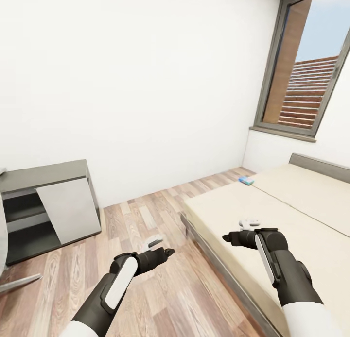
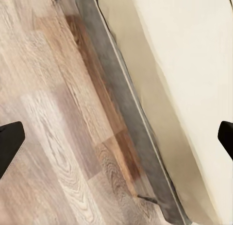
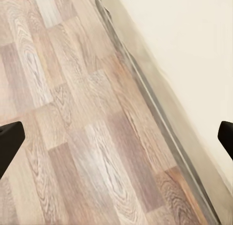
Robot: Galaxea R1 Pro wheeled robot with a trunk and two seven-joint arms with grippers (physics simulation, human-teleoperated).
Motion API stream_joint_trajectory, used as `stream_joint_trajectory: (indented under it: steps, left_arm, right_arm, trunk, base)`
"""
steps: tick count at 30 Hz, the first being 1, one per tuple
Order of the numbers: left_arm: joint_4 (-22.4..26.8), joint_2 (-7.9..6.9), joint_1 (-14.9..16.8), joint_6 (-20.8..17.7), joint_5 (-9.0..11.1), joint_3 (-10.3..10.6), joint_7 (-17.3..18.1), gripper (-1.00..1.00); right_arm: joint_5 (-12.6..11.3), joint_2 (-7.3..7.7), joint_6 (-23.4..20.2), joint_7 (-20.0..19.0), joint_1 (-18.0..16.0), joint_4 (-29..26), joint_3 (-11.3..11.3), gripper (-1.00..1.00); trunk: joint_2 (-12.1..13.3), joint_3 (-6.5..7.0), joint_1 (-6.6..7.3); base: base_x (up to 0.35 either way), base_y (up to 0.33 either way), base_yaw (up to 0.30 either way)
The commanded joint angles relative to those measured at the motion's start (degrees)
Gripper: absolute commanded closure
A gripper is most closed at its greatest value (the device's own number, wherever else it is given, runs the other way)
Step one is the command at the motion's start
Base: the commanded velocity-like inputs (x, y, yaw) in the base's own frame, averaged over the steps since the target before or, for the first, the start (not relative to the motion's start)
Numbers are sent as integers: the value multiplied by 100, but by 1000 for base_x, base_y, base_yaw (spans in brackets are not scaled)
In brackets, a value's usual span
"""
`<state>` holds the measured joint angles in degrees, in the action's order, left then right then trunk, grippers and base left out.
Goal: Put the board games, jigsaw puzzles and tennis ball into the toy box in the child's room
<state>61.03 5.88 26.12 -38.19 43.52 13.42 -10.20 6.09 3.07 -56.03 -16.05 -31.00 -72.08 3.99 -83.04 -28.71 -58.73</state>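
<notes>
While both arms are hanging out front, the left gripper (image 1: 156, 246) and right gripper (image 1: 239, 231) are gaping wide, empty, beside the bed (image 1: 291, 215); the blue board game (image 1: 246, 180) is lying at the bed's far corner.

Even, bright daylight from the window (image 1: 304, 70), soft shadows (wrist views slightly blurred), wide-angle edge stretch.

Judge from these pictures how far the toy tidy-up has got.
Nothing looks done yet. Both the left gripper and right gripper are open and empty. A small blue flat game box still lies at the far edge of the cream-mattressed bed; collecting it remains.
</notes>
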Motion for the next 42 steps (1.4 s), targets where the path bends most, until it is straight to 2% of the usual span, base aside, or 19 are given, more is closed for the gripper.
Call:
stream_joint_trajectory:
  steps: [1,17,42]
  left_arm:
    - [4,0,5,-13,60,6,-53,-100]
    - [-2,0,7,-13,58,10,-53,-100]
    - [-1,-1,7,-13,59,6,-53,-100]
  right_arm:
    - [59,1,-21,-56,-2,-8,6,-100]
    - [59,1,-22,-56,-2,-8,6,-100]
    - [59,1,-22,-56,-2,-8,6,-100]
  trunk:
    - [-4,-6,0]
    - [-4,-6,0]
    - [-4,-6,0]
  base:
    - [0,-1,298]
    - [0,-65,253]
    - [-51,-255,25]
